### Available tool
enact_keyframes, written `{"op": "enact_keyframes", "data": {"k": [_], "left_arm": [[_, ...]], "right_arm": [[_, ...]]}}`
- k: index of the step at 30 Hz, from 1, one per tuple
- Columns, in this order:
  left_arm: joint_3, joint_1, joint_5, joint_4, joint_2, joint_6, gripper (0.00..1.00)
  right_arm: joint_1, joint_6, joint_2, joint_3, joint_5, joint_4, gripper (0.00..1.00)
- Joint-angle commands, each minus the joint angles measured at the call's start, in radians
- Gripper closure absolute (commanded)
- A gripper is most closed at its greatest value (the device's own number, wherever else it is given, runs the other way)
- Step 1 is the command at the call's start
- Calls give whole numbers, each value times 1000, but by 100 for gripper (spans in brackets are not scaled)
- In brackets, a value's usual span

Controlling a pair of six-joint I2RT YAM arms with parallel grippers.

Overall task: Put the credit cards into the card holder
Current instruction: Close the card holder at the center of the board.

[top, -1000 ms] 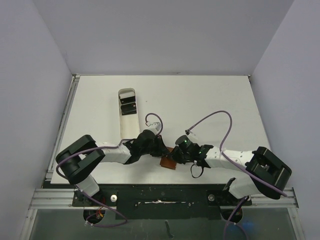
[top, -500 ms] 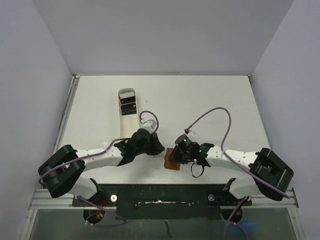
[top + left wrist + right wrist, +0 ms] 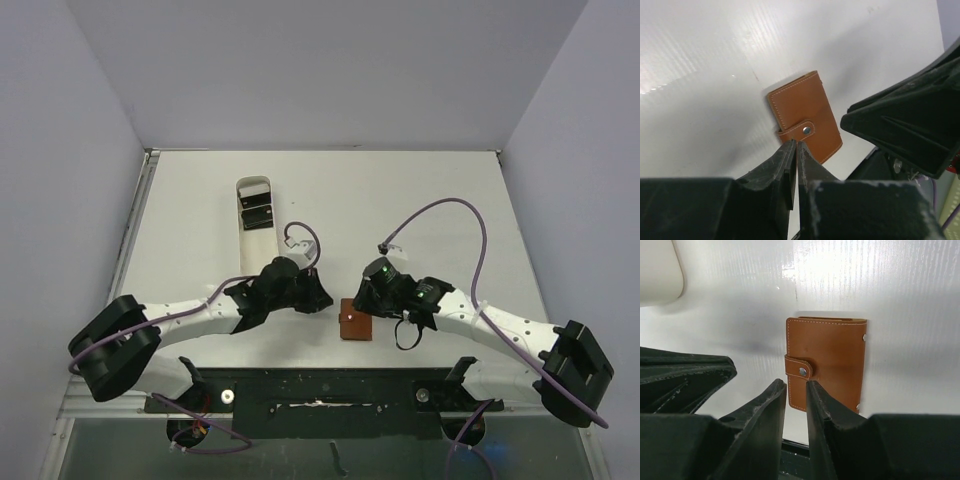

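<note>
While the card holder (image 3: 354, 324) lies closed, the left gripper (image 3: 796, 146) at its 10 o'clock is pinched together, the right gripper (image 3: 796, 386) slightly parted.

The wallet (image 3: 825, 362) is smooth tan leather with pale stitching (its snap (image 3: 802, 371) looks like shiny metal). The table (image 3: 900, 285) is white, finely ribbed and glossy; the tray (image 3: 660, 270), smooth cream plastic.
</note>
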Motion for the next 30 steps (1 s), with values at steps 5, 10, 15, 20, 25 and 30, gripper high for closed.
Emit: {"op": "enact_keyframes", "data": {"k": [5,10,15,20,25,30], "left_arm": [[16,-33,146,195,112,-60,100],[26,-39,142,202,181,-69,100],[31,-39,121,193,226,-69,100],[38,-41,117,196,253,-72,100],[42,-43,110,191,258,-69,100],[45,-42,108,189,261,-67,100]], "right_arm": [[1,-24,8,-29,-16,38,76],[5,-25,30,-54,-31,75,75],[-7,-25,47,-91,-57,145,77],[-19,-21,72,-109,-73,195,76],[-26,-21,97,-120,-90,228,76],[-26,-23,111,-126,-96,253,76]]}}
